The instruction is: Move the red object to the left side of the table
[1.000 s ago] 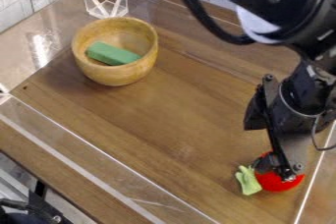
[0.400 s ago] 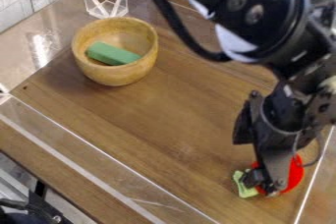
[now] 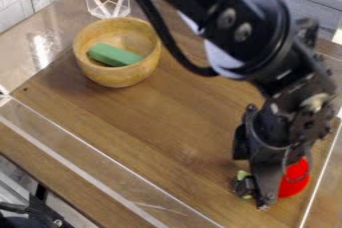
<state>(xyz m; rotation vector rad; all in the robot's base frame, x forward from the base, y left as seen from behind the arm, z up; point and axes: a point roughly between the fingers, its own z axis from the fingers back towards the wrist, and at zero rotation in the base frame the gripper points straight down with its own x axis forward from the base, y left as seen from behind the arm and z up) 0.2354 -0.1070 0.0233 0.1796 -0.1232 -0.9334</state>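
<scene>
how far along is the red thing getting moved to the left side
Done: the gripper is down at the red object. In hand: it looks to be taking hold, though the grip is partly hidden. Left: lift, carry and release; the object lies by the table's near-right corner.

- The black robot arm is reaching in from the top of the view, bending down toward the lower right
- Its wrist is hanging low, near the right edge
- The gripper is pointing downward, its fingers partly hiding each other, their opening not clearly showing
</scene>
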